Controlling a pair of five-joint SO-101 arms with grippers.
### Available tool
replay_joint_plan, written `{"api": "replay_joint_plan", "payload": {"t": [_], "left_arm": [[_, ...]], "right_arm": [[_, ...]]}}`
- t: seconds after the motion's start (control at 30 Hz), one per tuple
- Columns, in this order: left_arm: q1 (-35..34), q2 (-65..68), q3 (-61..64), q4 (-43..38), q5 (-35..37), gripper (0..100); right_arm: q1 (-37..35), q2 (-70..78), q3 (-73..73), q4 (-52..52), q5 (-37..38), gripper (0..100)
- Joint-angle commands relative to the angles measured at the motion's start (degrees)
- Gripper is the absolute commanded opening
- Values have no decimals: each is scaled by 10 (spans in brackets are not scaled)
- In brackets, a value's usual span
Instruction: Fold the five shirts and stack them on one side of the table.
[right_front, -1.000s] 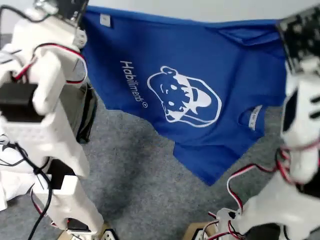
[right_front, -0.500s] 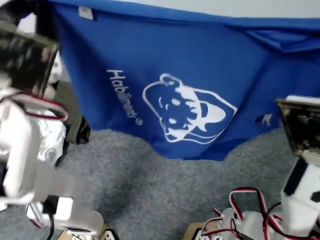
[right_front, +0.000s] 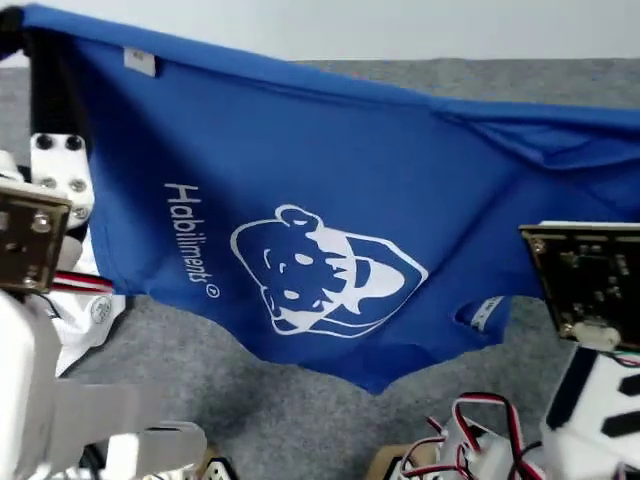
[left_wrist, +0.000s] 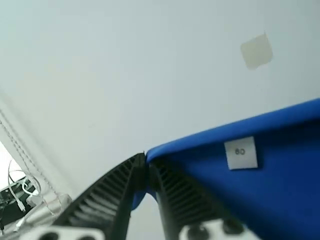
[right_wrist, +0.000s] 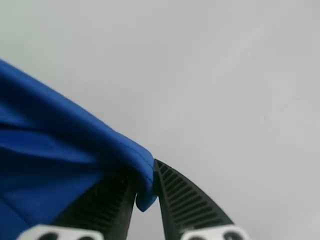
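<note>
A blue shirt with a white print hangs spread out above the grey table, held up by both arms at its top corners. My left gripper is shut on one corner of the blue shirt, close to a small white tag. My right gripper is shut on the other corner of the blue shirt. In the high view the shirt's lower edge and collar label hang in front of the carpet.
The grey carpeted table surface lies below the shirt. White garments lie at the left edge beside the left arm. Both arm bodies and red-white cables crowd the near edge. A pale wall fills the background in both wrist views.
Both arms have risen and lifted the blue shirt higher and toward the camera, spreading it wider. The shirt's hanging lower part has swung left.
</note>
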Motion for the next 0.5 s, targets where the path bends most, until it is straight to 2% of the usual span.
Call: {"api": "replay_joint_plan", "payload": {"t": [0.0,0.27,0.47], "left_arm": [[-4,-62,102,12,-4,5],[-4,-226,354,11,-13,5],[-6,-312,422,11,-41,5]], "right_arm": [[-23,0,-4,25,6,10],[-39,0,-4,43,4,10],[-47,-21,-5,58,5,10]]}}
